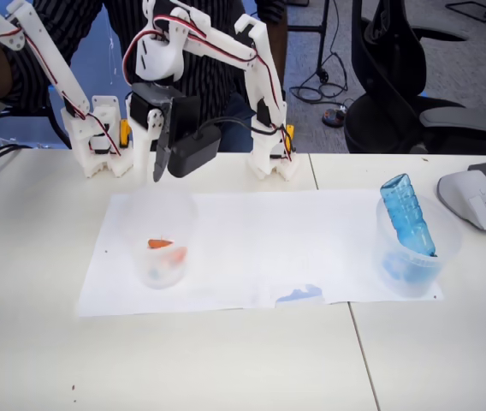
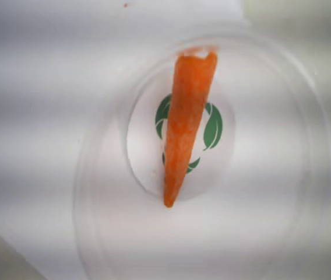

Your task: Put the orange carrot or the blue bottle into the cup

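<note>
The orange carrot (image 1: 159, 244) lies inside the clear cup (image 1: 164, 218) at the left of the white paper. In the wrist view, looking straight down, the carrot (image 2: 186, 122) leans across the cup (image 2: 270, 204), thin tip at the base over a green leaf mark. My gripper (image 1: 152, 175) hangs just above and behind the cup's rim, fingertips nearly together, holding nothing. The blue bottle (image 1: 407, 214) leans tilted in a frosted tub (image 1: 431, 257) at the right.
A white paper sheet (image 1: 260, 248) covers the middle of the table. A grey device (image 1: 474, 199) sits at the right edge. The arm's base (image 1: 269, 158) stands behind the paper, and a person in a striped top is behind the table.
</note>
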Available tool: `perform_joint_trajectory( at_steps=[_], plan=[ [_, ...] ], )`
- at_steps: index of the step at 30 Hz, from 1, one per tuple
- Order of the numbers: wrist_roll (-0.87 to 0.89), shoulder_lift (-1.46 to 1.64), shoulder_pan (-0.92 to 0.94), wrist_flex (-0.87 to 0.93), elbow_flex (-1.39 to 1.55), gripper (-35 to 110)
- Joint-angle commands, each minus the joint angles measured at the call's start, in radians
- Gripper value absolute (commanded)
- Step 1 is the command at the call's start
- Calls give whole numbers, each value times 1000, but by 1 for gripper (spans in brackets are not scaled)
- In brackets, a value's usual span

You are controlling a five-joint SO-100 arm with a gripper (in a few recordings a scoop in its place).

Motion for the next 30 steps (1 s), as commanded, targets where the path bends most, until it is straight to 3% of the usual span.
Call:
perform_joint_trajectory(
  at_steps=[1,26,30],
  plan=[
    [6,57,18,15,-107,14],
    [8,272,21,35,-91,14],
    [8,325,21,35,-66,8]
  ],
)
